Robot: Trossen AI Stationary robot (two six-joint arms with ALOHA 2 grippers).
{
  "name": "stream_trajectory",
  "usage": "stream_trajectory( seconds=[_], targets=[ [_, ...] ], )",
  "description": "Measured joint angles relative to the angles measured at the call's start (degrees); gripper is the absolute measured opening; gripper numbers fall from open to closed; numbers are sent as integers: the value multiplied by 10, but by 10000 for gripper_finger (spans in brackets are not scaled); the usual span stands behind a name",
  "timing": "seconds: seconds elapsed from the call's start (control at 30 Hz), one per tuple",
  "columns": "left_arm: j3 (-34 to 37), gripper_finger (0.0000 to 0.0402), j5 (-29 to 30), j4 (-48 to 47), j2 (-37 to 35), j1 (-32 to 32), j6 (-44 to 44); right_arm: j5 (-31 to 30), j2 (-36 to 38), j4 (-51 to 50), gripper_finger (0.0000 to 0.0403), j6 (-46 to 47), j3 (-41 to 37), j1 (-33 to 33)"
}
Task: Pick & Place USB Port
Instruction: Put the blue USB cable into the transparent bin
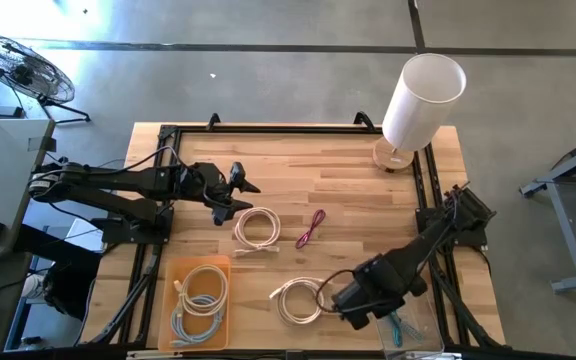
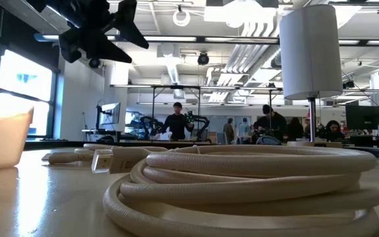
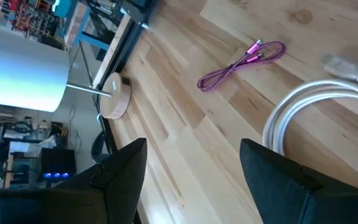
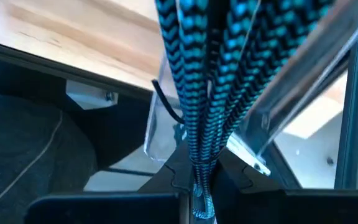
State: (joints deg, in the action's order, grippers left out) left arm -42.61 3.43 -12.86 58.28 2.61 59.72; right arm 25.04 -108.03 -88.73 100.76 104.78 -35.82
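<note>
My right gripper (image 1: 360, 303) is clamped on a teal braided cable (image 4: 210, 68), fingers pinched tight at its folded middle so the loops hang together instead of trailing. It sits over the clear bin (image 1: 408, 330), which lies at the table's edge far from the lamp (image 1: 420, 100), and I judge this to be the drop-off point for the cable. My left gripper (image 1: 230, 190), fingers apart and empty, hovers over the white coil (image 1: 257, 227) on the side away from the lamp, probably lined up for the next pick. The purple cable (image 1: 310, 228) lies just beside that coil, nearer the lamp. An orange tray (image 1: 171, 270) already holds two coils.
</note>
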Motion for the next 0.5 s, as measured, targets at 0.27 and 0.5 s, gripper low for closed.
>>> stream_trajectory(
  seconds=[0.27,0.5],
  targets=[
    [0,253,-75,-6,0,0,-2,28,0,113,17,39,-71,-23],
    [0,253,-85,-6,0,0,-2,106,0,182,17,44,-158,-37]
  ],
)
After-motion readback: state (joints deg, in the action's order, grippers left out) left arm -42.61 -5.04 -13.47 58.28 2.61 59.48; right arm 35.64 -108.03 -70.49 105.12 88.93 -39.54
